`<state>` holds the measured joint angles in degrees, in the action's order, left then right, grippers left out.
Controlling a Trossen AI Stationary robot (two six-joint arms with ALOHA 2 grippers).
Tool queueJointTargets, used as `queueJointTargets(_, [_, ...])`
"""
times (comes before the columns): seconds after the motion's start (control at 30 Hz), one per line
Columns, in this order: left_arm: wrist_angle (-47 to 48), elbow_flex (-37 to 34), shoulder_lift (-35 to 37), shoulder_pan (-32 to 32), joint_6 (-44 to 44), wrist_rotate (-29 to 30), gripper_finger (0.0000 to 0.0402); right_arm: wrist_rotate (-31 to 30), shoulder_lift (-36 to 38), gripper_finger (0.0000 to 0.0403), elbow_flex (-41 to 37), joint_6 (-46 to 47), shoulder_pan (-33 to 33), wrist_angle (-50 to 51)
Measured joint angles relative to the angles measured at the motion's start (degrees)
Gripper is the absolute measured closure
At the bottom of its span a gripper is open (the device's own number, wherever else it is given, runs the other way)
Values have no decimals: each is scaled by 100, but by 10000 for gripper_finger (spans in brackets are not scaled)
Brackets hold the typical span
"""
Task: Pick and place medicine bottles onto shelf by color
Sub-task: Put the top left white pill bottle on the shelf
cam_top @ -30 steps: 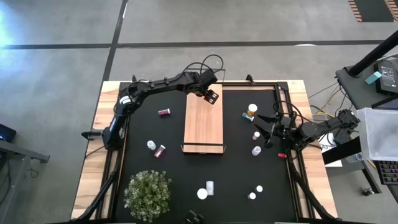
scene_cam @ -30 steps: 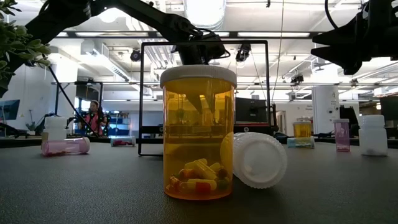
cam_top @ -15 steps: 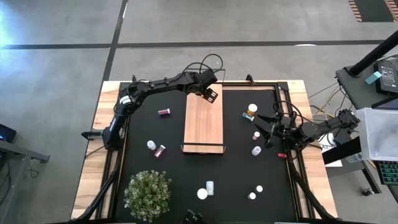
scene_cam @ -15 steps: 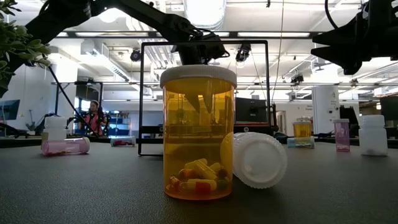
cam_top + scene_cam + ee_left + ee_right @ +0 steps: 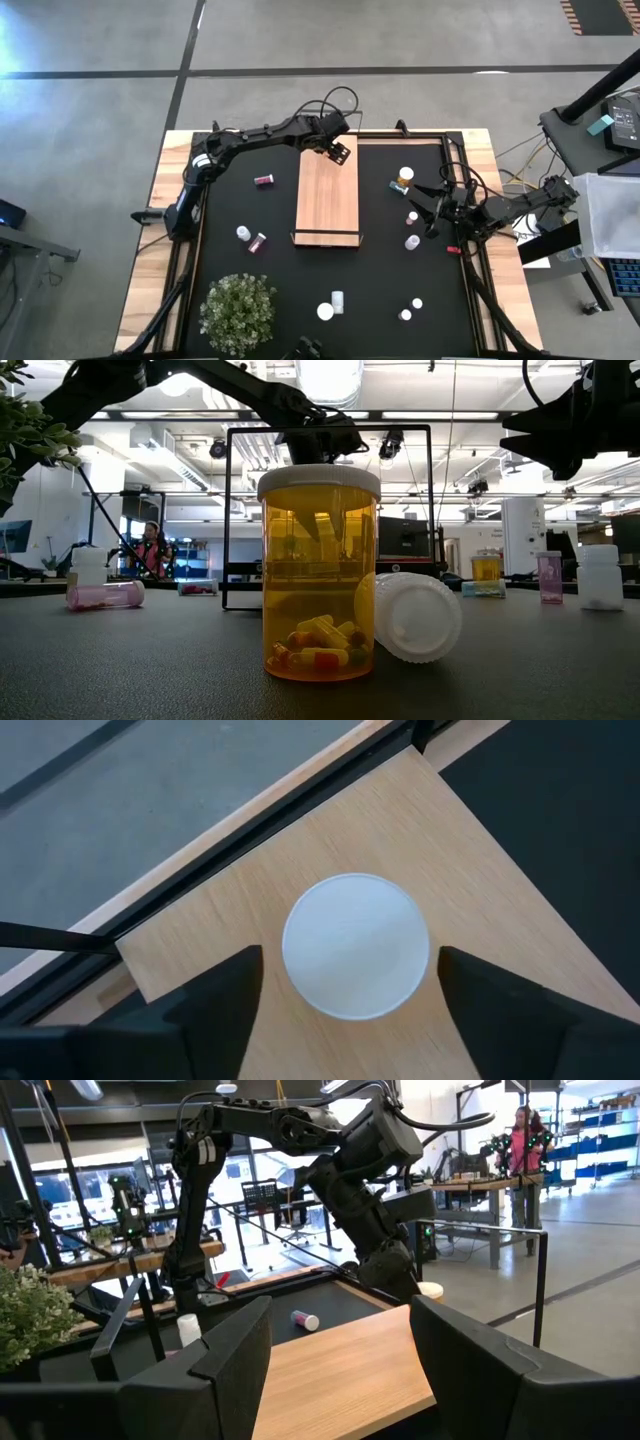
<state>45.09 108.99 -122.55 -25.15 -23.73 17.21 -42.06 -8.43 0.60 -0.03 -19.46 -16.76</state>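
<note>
On shelf (image 5: 470,900) far corner: white-capped bottle (image 5: 356,946) between parted left pincer (image 5: 350,982) fingers; no legible writing.

A grey concrete floor (image 5: 400,35) (crossed by dark lines) surrounds the tabletop (image 5: 150,250); ceiling lights (image 5: 330,380) glow over distant workbenches (image 5: 480,1180).

Overhead and level views share the shelf (image 5: 328,195)

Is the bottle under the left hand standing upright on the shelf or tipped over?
Upright. The left wrist view shows the bottle's round white cap face-on, resting on the shelf, with the left hand's fingers apart beside it.
</note>
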Motion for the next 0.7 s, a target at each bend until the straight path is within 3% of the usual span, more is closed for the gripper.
queueJointTargets(0.3, [366,-4,392,0,1,35,55,0,0,174,0,0,0,0])
queueJointTargets(0.7, [1841,-2,1024,2,-445,181,47,0,0,174,0,0,0,-1])
